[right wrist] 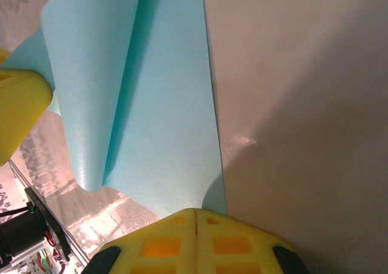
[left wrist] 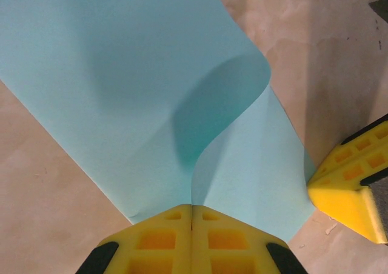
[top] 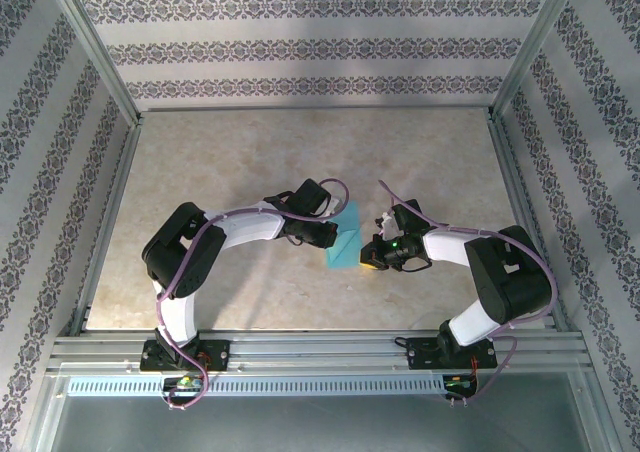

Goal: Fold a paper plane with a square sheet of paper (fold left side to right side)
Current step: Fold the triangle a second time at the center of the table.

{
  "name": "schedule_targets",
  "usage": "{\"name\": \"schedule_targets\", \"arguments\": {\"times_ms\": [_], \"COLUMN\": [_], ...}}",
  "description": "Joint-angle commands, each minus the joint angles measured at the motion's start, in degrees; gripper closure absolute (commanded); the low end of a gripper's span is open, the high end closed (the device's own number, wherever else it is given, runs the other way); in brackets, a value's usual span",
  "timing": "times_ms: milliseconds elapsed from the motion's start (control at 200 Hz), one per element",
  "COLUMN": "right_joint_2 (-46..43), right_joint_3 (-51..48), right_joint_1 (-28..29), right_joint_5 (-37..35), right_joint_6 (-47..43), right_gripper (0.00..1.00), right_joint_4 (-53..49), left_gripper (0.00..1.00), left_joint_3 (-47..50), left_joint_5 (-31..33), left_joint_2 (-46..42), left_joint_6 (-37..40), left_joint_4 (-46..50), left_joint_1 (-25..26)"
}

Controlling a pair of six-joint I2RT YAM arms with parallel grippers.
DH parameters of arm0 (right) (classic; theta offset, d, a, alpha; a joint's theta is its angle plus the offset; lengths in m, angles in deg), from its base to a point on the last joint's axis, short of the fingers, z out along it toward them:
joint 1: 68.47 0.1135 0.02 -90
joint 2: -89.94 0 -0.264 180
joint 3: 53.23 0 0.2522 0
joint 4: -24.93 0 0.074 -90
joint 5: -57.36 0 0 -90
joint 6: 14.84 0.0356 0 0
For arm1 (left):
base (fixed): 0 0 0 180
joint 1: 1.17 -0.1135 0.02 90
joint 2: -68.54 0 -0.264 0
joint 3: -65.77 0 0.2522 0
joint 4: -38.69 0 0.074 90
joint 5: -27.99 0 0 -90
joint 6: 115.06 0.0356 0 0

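Sheet: the square sheet of paper [top: 343, 237] lies on the middle of the tabletop [top: 250, 152] between the two arms, one side lifted and curling over the rest.
Left pincer [left wrist: 192, 216]: closed, seemingly pinching the raised edge of the sheet.
Right pincer [right wrist: 195, 216]: closed, fingers together. Its tip sits at the sheet's edge, apparently pinning it.
Progress: early, I judge. The left-to-right fold is under way with no crease pressed flat, and every later fold of the plane is left.
Surroundings: marbled tabletop and patterned walls [top: 300, 47].
In the way: only the right pincer's tip, close to where the flap should land.
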Motion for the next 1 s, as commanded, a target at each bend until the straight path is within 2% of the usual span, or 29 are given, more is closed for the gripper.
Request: {"name": "schedule_targets", "arguments": {"times_ms": [0, 994], "right_joint_2": [1.65, 1.63], "right_joint_3": [-0.54, -0.56], "right_joint_1": [0.6, 0.66], "right_joint_5": [-3.14, -3.32], "right_joint_6": [-1.21, -1.27], "right_gripper": [1.0, 1.0], "right_joint_4": [-3.6, -3.63], "left_gripper": [1.0, 1.0], "left_joint_3": [-1.55, -2.06], "left_joint_5": [1.81, 3.97], "left_joint_2": [1.09, 1.97], "left_joint_6": [1.95, 2.14], "left_joint_4": [2.56, 1.99], "left_joint_1": [-0.88, -0.92]}}
